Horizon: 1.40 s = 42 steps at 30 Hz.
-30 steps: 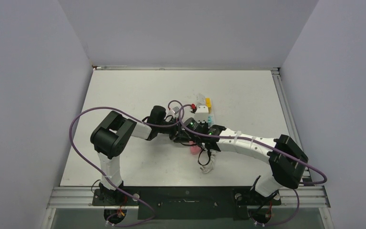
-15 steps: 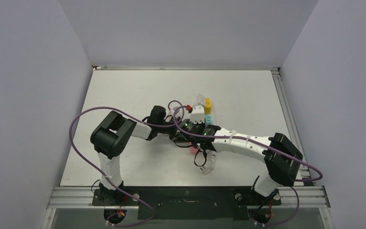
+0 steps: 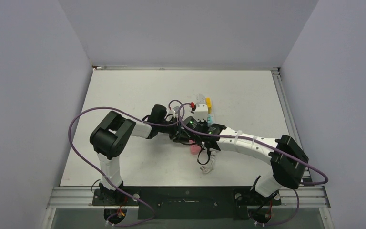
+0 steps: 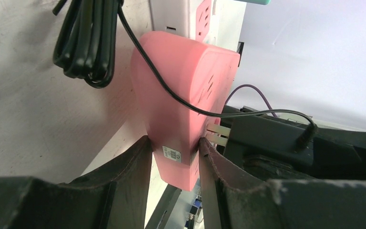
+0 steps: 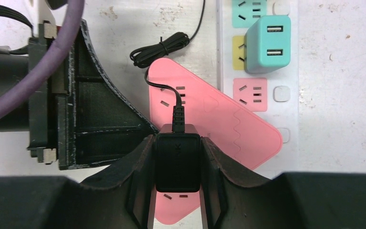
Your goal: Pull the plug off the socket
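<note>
white socket strip [image 5: 293, 119], pastel outlets, pink triangular adapter [image 5: 228, 124] carrying black plug [image 5: 177, 160].

Left claw [image 4: 173, 145] on pink adapter [image 4: 181, 81]

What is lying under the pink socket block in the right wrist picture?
The white power strip lies partly under the pink block; its pink outlet shows beside it. The strip's part beneath the block is hidden.
</note>
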Motion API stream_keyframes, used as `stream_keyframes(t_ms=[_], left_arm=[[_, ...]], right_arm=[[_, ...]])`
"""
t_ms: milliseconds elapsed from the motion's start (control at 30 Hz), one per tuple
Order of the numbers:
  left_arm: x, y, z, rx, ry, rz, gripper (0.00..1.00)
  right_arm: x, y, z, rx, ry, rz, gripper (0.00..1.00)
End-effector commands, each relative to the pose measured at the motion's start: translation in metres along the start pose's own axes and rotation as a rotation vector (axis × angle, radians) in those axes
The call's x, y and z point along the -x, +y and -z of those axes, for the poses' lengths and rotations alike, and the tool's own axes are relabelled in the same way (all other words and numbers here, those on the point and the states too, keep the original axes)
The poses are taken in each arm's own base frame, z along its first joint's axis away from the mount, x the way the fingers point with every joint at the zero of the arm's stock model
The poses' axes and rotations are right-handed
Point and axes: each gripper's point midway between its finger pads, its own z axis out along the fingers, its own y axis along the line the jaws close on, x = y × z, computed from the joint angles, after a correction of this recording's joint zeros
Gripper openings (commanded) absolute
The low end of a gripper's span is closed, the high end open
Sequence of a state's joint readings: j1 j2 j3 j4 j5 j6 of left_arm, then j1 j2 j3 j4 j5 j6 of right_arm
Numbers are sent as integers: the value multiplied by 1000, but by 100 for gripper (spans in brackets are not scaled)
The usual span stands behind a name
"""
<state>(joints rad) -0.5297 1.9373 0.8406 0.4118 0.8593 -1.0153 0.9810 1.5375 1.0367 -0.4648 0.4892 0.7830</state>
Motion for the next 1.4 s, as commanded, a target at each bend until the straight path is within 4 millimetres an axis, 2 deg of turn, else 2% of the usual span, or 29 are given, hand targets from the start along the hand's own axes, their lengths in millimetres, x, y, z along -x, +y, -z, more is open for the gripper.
stream_keyframes(t_ms=[0,267,367,433,600,700,833,967,1100,1233,1367], left_arm=[[4,6,0,63,-34,-42,0],[4,3,0,61,-35,-50,0],[7,-3,2,48,-44,-73,0],[9,-11,5,36,-53,-108,8],[18,-27,15,53,-91,-218,43],[25,-31,23,74,-119,-251,58],[32,-27,28,95,-137,-238,73],[40,-25,36,113,-160,-220,80],[57,-31,58,147,-247,-263,82],[87,-42,103,193,-408,-304,84],[111,-42,154,264,-563,-298,85]], right_arm=[[24,10,11,58,-68,-76,5],[26,8,12,54,-75,-80,5],[31,7,15,50,-86,-81,5],[37,7,18,57,-91,-80,5],[56,3,24,81,-104,-89,5],[69,-1,28,97,-116,-99,5],[81,-6,29,100,-127,-100,5],[91,-5,27,115,-132,-95,5],[108,1,21,141,-128,-76,5],[124,11,9,166,-108,-30,5],[134,25,-11,175,-84,17,5]])
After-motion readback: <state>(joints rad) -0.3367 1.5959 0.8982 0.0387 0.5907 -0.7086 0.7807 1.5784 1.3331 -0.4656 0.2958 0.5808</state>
